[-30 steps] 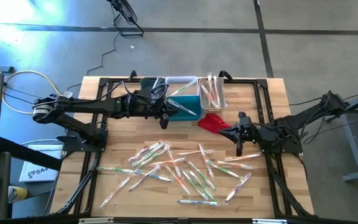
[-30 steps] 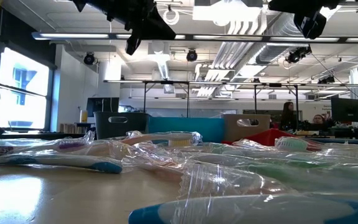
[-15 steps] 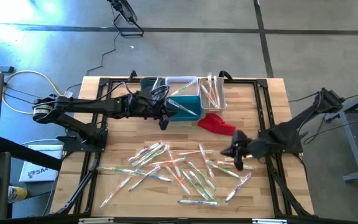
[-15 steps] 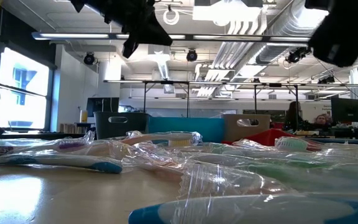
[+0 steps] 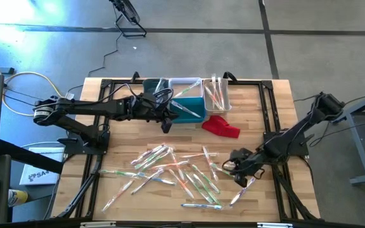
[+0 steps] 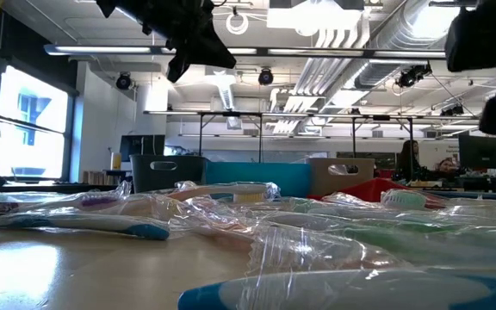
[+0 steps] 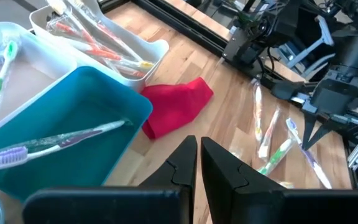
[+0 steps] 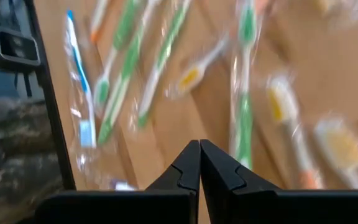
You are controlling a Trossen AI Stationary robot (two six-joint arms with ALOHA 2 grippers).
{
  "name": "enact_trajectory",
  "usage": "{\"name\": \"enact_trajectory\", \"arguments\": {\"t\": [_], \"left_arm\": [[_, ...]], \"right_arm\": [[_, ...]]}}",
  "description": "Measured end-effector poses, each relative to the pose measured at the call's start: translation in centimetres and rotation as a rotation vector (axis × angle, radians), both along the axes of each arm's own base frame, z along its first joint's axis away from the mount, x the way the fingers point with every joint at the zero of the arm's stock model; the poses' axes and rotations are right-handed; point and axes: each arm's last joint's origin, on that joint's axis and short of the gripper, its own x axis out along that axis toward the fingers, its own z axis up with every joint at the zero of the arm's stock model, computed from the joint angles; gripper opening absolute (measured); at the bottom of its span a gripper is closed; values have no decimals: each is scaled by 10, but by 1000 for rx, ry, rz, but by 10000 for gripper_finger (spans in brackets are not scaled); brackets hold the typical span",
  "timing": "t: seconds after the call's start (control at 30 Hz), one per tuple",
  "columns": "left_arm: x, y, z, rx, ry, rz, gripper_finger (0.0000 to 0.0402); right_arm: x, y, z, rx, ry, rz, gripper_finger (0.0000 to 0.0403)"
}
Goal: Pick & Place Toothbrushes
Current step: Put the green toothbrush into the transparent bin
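Note:
Several wrapped toothbrushes (image 5: 182, 174) with green, orange, blue and white handles lie scattered flat on the wooden table's near half. More lie in the bins at the far edge, and one with a purple head (image 7: 55, 143) rests slanted in the teal bin (image 5: 192, 109). My left gripper (image 5: 166, 128) hovers shut beside the teal bin's near side, with nothing between its fingers (image 7: 199, 155). My right gripper (image 5: 230, 166) hangs shut over the right side of the pile, pointing steeply down at the toothbrushes (image 8: 244, 93), and holds nothing.
A crumpled red cloth (image 5: 222, 125) lies between the bins and the pile. A dark bin (image 5: 151, 85), a white bin (image 5: 184, 84) and a pale bin (image 5: 218, 95) holding orange brushes stand by the teal one. A black frame (image 5: 277, 133) borders the table.
My right gripper has come down from beside the red cloth toward the table's near edge and a little right. It now stands over the right side of the toothbrush pile. It has tipped steeply downward and rolled, and it has stayed shut.

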Motion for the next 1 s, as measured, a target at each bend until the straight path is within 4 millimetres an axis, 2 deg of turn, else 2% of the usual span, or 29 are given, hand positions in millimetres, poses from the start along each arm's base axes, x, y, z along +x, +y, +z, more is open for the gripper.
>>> {"name": "enact_trajectory", "arguments": {"t": [0.17, 0.33, 0.73, 1.0], "left_arm": [[0, 0, 0, 39, 8, -17, 19], [0, 0, -1, 39, 15, -18, 19], [-1, 0, -2, 36, 36, -19, 19], [0, 0, -4, 35, 42, -19, 19]], "right_arm": [[-1, 7, -9, 49, 85, 1, 3], [0, 6, -10, 45, 89, -4, 10], [0, 0, -12, -56, 56, -73, 111], [4, 3, -28, -109, 112, -76, 128]]}}
